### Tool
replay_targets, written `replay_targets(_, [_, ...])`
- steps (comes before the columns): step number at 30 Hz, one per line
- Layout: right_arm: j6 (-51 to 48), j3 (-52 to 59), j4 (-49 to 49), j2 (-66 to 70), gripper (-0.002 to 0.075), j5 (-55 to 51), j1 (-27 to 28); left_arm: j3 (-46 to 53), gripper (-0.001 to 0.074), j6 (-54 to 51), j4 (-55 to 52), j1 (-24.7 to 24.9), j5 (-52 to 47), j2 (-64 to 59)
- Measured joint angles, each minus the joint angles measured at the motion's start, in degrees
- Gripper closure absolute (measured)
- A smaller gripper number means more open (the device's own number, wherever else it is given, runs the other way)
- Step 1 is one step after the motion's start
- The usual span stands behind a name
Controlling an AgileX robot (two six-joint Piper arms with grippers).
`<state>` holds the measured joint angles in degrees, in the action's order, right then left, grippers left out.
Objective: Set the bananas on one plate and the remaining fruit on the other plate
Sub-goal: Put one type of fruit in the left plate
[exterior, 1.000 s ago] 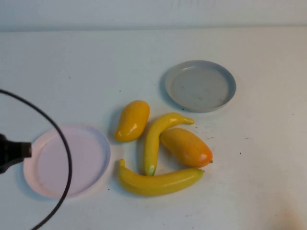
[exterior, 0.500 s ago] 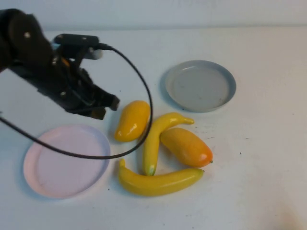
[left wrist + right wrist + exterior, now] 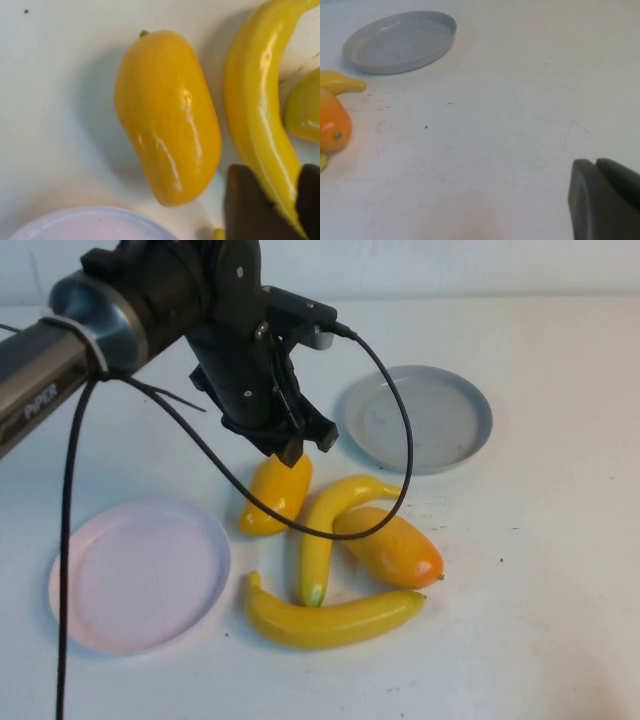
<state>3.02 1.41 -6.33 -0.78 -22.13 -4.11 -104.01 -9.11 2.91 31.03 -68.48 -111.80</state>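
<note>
Four fruits lie clustered mid-table. The yellow mango is leftmost, and the orange-blushed mango is on the right. One banana runs between them, and a second banana lies in front. My left gripper hovers over the yellow mango's far end. It is slightly open and holds nothing; the banana shows through the gap. The grey-blue plate and the pink plate hold nothing. My right gripper is shut over bare table, out of the high view.
The left arm's black cable loops over the grey-blue plate's near rim and the first banana. Another cable hangs across the pink plate's left edge. The white table stretches to the right of the fruit.
The left arm swept in from the table's left edge, past the pink plate, to above the yellow mango. Its jaws parted a little. The fruit and plates stayed put.
</note>
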Motion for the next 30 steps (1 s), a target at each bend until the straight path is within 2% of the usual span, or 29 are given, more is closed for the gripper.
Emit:
replay_targets(4, [0.0, 0.0, 0.0, 0.0, 0.0741, 0.0, 0.0, -2.6, 0.0291, 1.1, -0.2, 0.1, -0.3, -3.3])
replay_targets(6, [0.0, 0.0, 0.0, 0.0, 0.0741, 0.0, 0.0, -3.0, 0.0185, 3.6, -1.0, 0.1, 0.0, -4.6])
replay_targets(8, [0.0, 0.0, -0.1, 0.0, 0.0741, 0.0, 0.0, -3.1, 0.0127, 6.0, -2.0, 0.2, 0.4, -5.9])
replay_targets(14, [0.0, 0.0, -0.1, 0.0, 0.0741, 0.0, 0.0, -3.2, 0.0089, 7.7, -4.0, 0.2, 1.4, -8.9])
replay_targets(30, [0.0, 0.0, -0.2, 0.0, 0.0741, 0.0, 0.0, -3.4, 0.0087, 8.0, -5.6, -0.4, 4.1, -14.2])
